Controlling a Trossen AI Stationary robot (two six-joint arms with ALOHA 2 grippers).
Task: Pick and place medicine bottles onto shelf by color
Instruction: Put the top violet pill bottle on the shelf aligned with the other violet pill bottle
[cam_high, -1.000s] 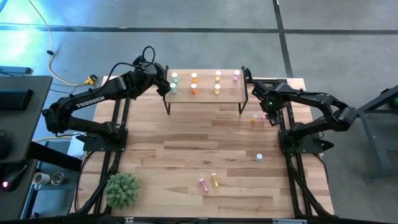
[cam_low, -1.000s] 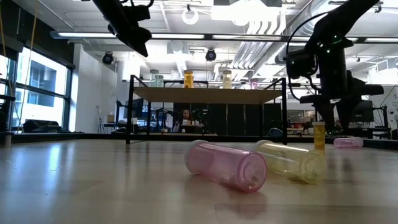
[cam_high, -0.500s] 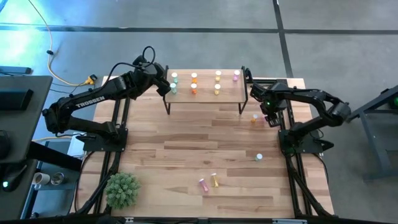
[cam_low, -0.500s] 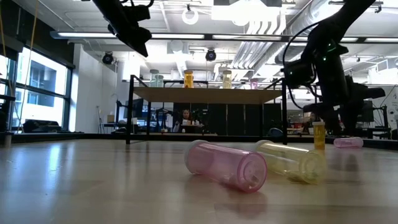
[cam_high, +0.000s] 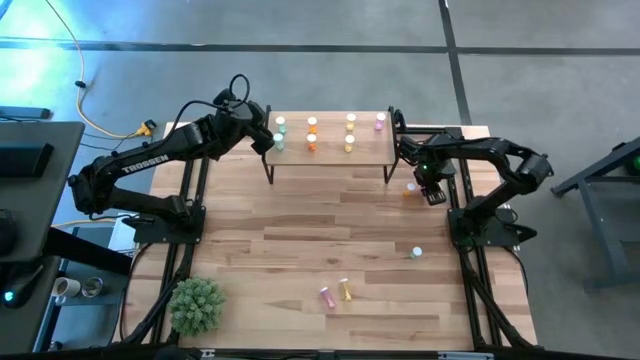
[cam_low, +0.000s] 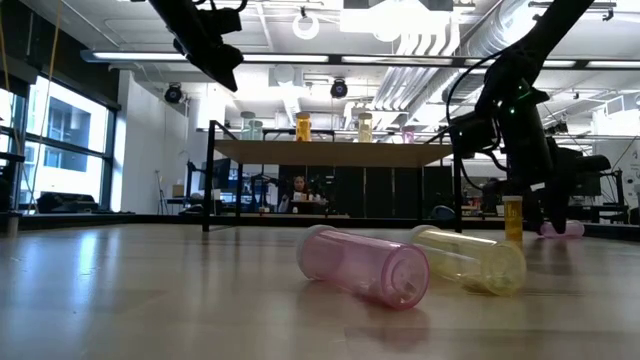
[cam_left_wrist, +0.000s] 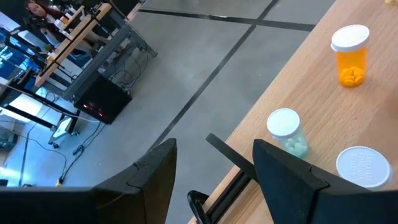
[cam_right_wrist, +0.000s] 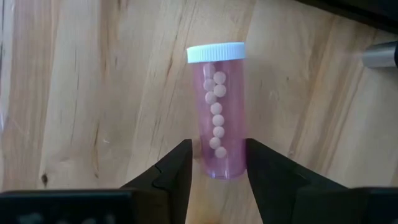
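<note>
So the pink bottle (cam_right_wrist: 221, 118) lies on its side on the tabletop (cam_high: 300, 230), its bottom end sitting between the right gripper's (cam_right_wrist: 217, 144) fingers. The jaws are parted either side of it, with a sliver of gap showing on one side, so not clamped.

An upright orange bottle (cam_high: 408, 190) stands just beside that gripper, and the shelf (cam_high: 330, 152) is close by. The shelf carries seven bottles: two green, two orange, two yellow and one pink.

Well away from the gripper a green bottle (cam_high: 416, 253) stands alone, and further off another pink one (cam_low: 365, 265) and a yellow one (cam_low: 470, 258) lie side by side.

The left gripper (cam_high: 265, 140) hovers at the shelf's left end, jaws apart and empty. Its arm reads "TROSSEN" (cam_high: 140, 163). A small green plant (cam_high: 196, 305) sits at the near left corner.
</note>
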